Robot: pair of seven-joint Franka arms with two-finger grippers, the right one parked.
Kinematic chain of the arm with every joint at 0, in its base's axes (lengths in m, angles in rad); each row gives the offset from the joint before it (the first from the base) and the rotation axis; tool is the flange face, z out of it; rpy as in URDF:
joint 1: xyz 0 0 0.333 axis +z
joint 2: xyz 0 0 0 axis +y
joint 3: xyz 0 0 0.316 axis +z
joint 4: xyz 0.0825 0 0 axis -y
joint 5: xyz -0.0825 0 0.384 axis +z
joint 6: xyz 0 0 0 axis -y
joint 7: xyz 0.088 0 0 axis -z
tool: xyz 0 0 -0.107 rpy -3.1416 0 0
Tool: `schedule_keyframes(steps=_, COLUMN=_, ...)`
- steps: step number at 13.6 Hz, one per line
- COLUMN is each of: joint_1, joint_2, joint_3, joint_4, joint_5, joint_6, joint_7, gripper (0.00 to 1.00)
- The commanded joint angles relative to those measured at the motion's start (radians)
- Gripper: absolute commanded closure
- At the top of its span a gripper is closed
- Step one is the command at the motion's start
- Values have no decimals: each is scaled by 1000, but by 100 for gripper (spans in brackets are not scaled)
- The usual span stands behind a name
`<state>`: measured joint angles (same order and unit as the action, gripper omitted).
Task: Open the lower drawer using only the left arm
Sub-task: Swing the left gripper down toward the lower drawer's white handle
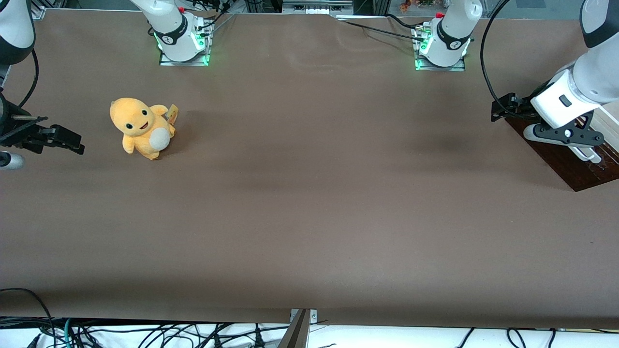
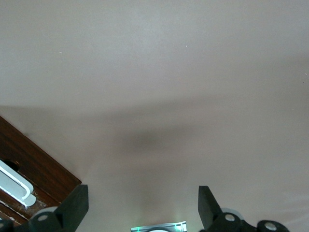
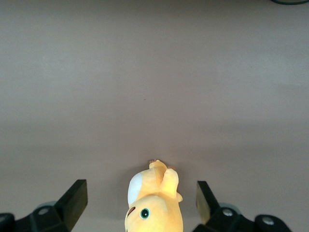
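Gripper: we saw the left arm's gripper [image 1: 505, 107] hanging above the table, at the working arm's end, with its black fingers [image 2: 72, 205] spread wide and nothing between them.

Left arm: the left arm [image 1: 587, 72] was white with dark joint bands, and it reached down from above; a black cable [image 1: 486, 63] looped beside it.

Lower drawer: the dark brown wood front of the lower drawer [image 1: 566, 162] lay just under the wrist of the arm, nearer to the front camera than the fingertips. In the wrist view we saw one corner of this wood front [image 2: 34, 164] just beside one finger, not touching it.

Handle: the pale bar handle [image 1: 587, 153] ran along the wood front, below the black wrist bracket. We saw its rounded end [image 2: 17, 183] near the same finger, apart from it.

Drawer state: we could not tell from these views how much the drawer was pulled out.

Table: the brown table cover [image 1: 309, 217] filled the space ahead of the spread fingers, with a soft shadow [image 2: 154, 137] on it.

Plush toy: a yellow plush toy [image 1: 141, 128] sat well apart from the gripper, toward the parked arm's end of the table.
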<state>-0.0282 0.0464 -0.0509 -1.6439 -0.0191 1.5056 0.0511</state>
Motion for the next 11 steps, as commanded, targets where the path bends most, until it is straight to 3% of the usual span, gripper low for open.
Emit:
schedule_keyframes(steps=1, joint_1=4, joint_2=13, joint_3=0, joint_4=35, joint_5=-9, joint_6=-27, joint_7=7, gripper=0)
schedule_keyframes(steps=6, joint_1=4, joint_2=15, joint_3=2, joint_4=35, joint_5=-4, joint_6=-27, joint_7=-2, gripper=0)
schedule_keyframes(steps=11, joint_1=-4, joint_2=18, joint_3=-3, joint_4=33, joint_5=158, joint_6=-70, joint_7=-114, gripper=0)
